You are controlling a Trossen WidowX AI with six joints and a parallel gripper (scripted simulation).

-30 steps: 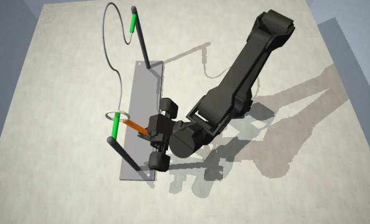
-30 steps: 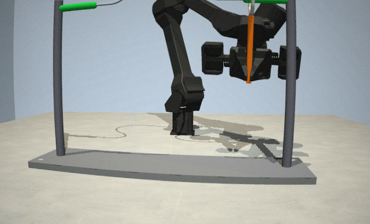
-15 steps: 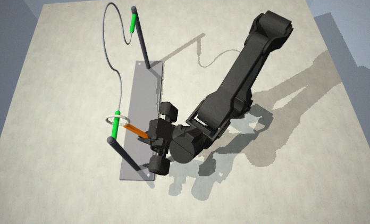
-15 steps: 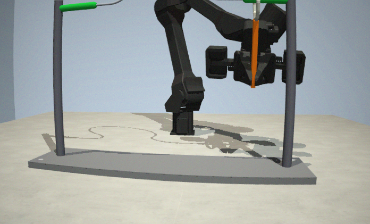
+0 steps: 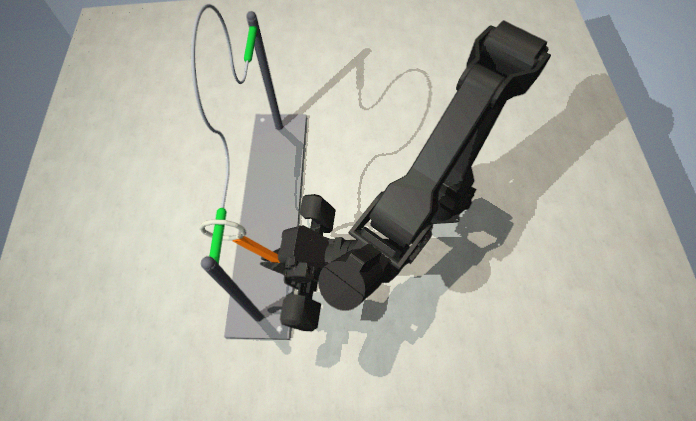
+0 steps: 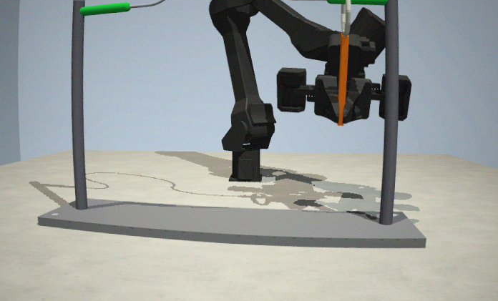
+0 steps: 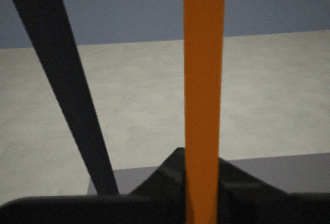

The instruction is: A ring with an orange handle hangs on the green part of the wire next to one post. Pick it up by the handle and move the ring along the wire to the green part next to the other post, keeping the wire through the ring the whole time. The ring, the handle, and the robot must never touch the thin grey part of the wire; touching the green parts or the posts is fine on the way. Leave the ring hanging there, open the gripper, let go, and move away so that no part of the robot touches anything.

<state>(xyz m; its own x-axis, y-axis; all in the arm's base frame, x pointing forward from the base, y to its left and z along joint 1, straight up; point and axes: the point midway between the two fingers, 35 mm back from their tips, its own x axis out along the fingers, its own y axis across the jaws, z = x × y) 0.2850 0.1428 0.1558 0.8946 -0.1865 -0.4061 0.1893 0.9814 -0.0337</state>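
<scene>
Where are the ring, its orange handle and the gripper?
ring (image 5: 205, 230): top view, its left rim.
orange handle (image 6: 343, 68): exterior view, mid-length of the strip.
gripper (image 5: 272, 259): top view, fingertips clamped on the handle.
</scene>
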